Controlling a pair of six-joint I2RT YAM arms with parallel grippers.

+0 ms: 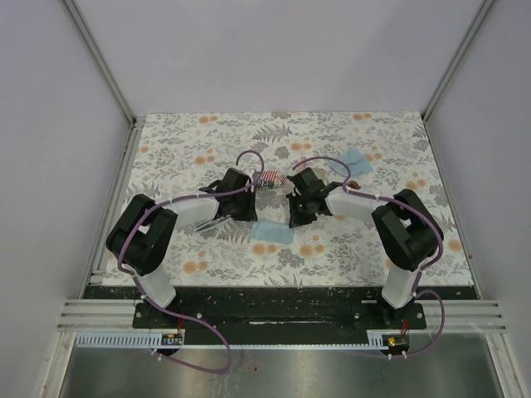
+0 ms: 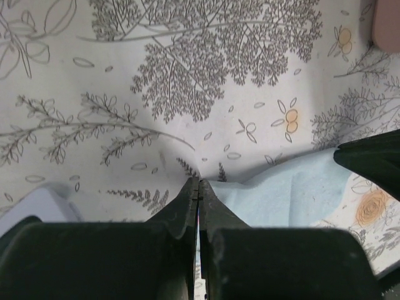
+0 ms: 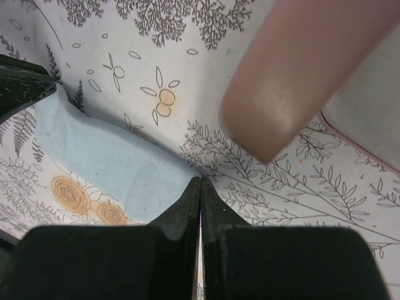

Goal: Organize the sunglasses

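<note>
A small reddish-brown piece (image 1: 354, 183), probably the brown sunglasses, peeks out just behind my right arm. The pale silvery pair does not show clearly in any view. My left gripper (image 1: 248, 217) is shut, and its tips (image 2: 199, 182) rest at the left edge of a light blue cloth (image 2: 294, 194). My right gripper (image 1: 295, 220) is shut, and its tips (image 3: 200, 180) rest at the same cloth's (image 3: 100, 156) other edge. I cannot tell whether either one pinches the cloth. The two grippers face each other across it.
A flag-printed case (image 1: 270, 178) lies between the two wrists. A pink oblong case (image 3: 300, 69) stands blurred and close behind my right gripper, and its end shows in the left wrist view (image 2: 387, 25). A second blue cloth (image 1: 355, 159) lies at back right. The floral mat (image 1: 199, 141) covers the table.
</note>
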